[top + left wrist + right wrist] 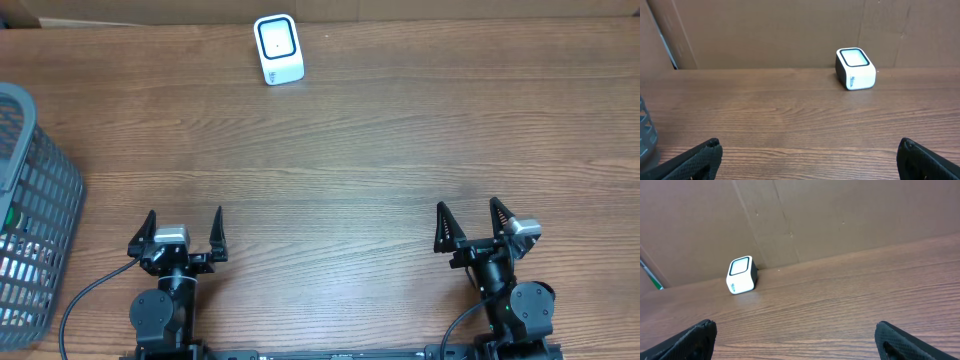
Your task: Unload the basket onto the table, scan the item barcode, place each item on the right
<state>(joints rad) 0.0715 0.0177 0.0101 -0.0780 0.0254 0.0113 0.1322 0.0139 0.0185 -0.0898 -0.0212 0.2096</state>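
A small white barcode scanner (278,49) with a pale, dark-rimmed window stands at the far edge of the wooden table, also seen in the left wrist view (855,68) and the right wrist view (741,275). My left gripper (184,233) rests at the near left, open, with bare wood between its fingers (807,155). My right gripper (468,225) rests at the near right, open and empty too (795,335). The item with the barcode cannot be made out on the table; something lies inside the basket, hidden by the mesh.
A grey mesh basket (30,200) stands at the left edge of the table, its wall showing in the left wrist view (646,130). A brown cardboard wall (840,215) runs along the back of the table.
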